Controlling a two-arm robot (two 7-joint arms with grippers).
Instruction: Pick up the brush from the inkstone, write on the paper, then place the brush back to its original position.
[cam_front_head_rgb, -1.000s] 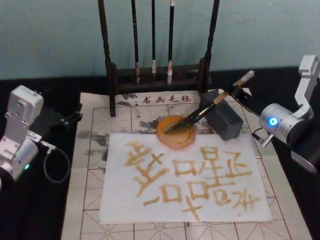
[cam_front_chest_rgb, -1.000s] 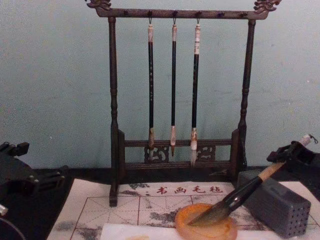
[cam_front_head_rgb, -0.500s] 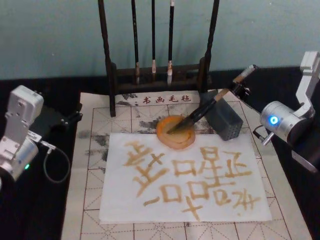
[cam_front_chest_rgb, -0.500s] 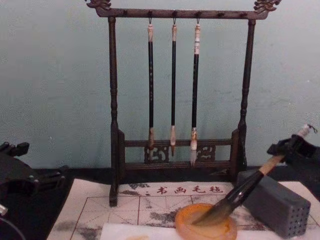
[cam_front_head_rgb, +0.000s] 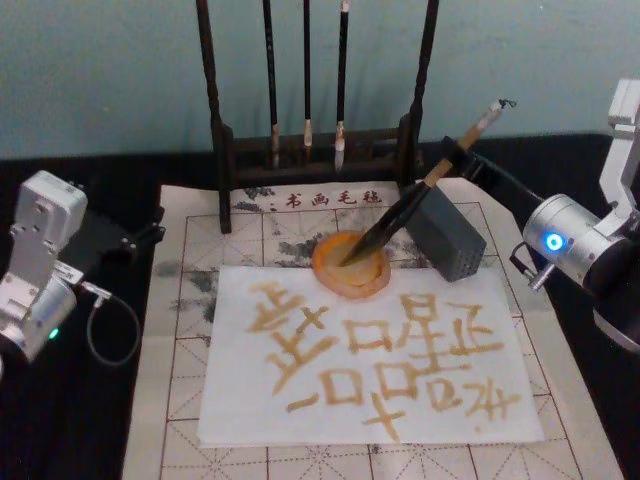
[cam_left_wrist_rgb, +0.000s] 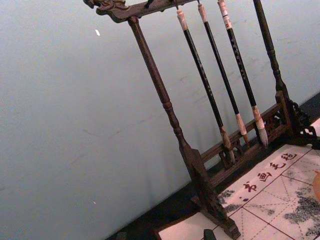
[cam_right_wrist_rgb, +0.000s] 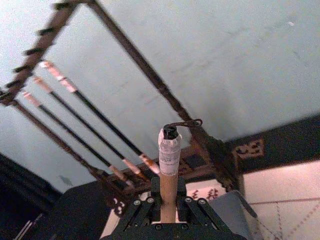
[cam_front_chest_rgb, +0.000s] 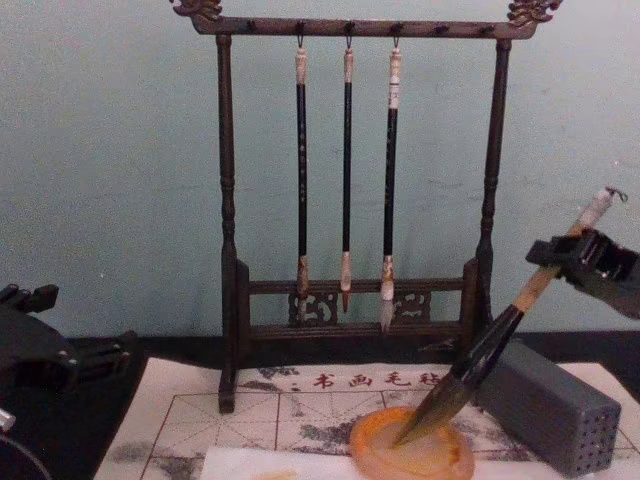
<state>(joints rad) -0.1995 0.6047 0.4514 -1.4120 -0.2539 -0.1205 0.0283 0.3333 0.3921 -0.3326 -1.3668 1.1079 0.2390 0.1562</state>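
- The brush leans up more than it did a moment ago. Its handle is off the block now and points higher, toward the wall.
- The dark tip is still down in the inkstone. So the brush has not left the dish yet.
- Your right gripper is closed tight on the brush handle, near the white end. It sits above the block, and it has gone up a little since a moment ago.
- I think this means the pick-up has started. The next thing for you to do is lift the tip out of the dish without bumping its rim.
- The paper lies right by the inkstone, on your side of it. It already has lots of brown marks, so aim for a bare spot near an edge.
- Your left gripper waits far off to the left, off the mat. It has not moved, and it is open.
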